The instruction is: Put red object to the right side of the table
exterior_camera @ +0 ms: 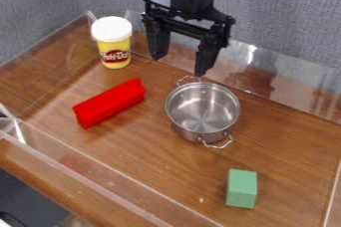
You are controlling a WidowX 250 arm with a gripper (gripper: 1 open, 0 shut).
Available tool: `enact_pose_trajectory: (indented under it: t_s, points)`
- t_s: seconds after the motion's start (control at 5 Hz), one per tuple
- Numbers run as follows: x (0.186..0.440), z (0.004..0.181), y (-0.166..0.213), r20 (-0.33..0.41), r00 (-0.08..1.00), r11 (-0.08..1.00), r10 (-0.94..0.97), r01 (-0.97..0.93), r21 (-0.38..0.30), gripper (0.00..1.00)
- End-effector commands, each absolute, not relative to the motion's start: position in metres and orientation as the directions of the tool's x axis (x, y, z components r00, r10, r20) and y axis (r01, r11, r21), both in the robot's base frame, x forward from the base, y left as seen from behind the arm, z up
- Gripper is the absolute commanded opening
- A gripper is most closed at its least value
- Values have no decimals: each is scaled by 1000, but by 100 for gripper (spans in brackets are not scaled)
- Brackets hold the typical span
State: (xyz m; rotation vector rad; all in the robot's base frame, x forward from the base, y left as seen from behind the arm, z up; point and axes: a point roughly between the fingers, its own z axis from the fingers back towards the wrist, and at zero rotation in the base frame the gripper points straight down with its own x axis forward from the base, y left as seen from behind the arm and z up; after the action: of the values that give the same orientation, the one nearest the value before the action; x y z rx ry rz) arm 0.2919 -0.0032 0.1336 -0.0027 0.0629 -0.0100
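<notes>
Looking at progress: nothing done yet. Bright red elongated rectangular block [108,103] lies left of centre on the brown wood-grain glossy table [147,156], untouched, left of the round steel pot [202,111]. Pickup, carry and placement on the right all remain. Black two-finger pincer [182,54] hangs at upper centre, pointing down, jaws fully apart, holding and touching nothing, well apart from the block.

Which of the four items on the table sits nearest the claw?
The steel pot, just below the open claw; the yellow tub looks slightly farther.
</notes>
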Motion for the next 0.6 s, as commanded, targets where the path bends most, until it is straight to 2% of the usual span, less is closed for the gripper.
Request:
enact_pose_trajectory:
  t_s: [0.0, 0.2, 0.4]
  points:
    - [289, 126, 2, -78, 997, 1000, -8, 8, -3, 100]
    - [284, 118, 14, -95, 996, 1000, 1, -1, -1, 100]
    - [269, 116, 44, -90, 996, 1000, 27, -26, 6, 100]
